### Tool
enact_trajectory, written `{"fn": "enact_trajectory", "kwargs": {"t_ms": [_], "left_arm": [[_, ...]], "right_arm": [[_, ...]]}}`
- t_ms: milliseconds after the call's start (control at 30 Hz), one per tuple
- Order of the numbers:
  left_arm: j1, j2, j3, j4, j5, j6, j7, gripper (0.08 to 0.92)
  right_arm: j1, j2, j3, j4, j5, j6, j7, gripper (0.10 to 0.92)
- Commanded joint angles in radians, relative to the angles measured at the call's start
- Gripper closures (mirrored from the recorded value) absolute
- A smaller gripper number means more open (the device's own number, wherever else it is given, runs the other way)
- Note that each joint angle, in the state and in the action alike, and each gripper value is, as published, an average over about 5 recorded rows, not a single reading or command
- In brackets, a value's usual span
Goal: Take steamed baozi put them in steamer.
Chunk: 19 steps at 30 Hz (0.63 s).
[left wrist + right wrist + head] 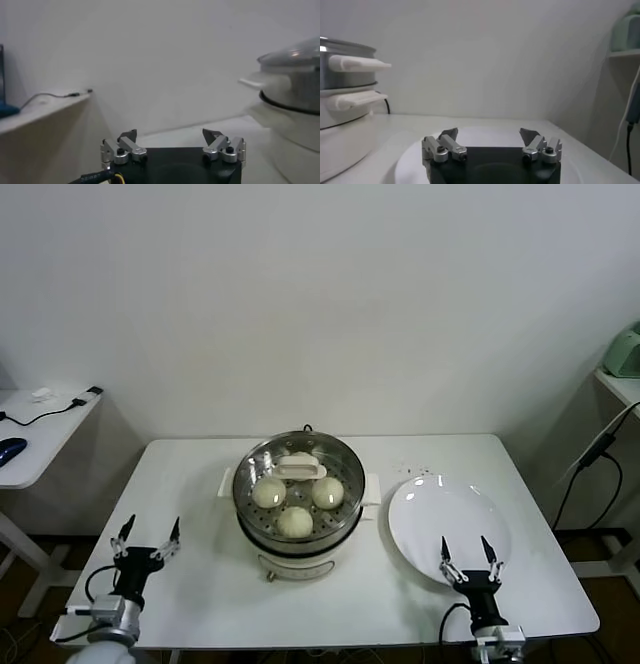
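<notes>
With four baozi [296,502] in the steamer [250,529] and the plate [415,534] bare, both the left gripper [147,533] and right gripper [467,550] are wide open and empty, so I'd leave them open.

A white rectangular table [190,584] with a smooth top stands against a plain white wall. Near its middle, toward the back edge, sits the steamer [298,494], a round shiny stainless-steel pot on a cream-white electric base. Just beside it, toward the robot's right, lies a flat round white plate [430,514], close to the steamer's side handle.
</notes>
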Motion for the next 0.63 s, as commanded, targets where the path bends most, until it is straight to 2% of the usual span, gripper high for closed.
{"fn": "enact_trajectory", "kwargs": {"t_ms": [33,633], "left_arm": [[0.023,0.024,-0.032,0.101,-0.116,-0.069,-0.002,0.177],[0.02,-0.022,0.053,0.082,-0.076,-0.108,0.014,0.177]], "right_arm": [[-0.002,-0.002,-0.002,-0.008,0.009,-0.008,-0.009,0.203],[-0.017,0.007,-0.003,0.002,0.006,0.003,-0.013,0.203]]}}
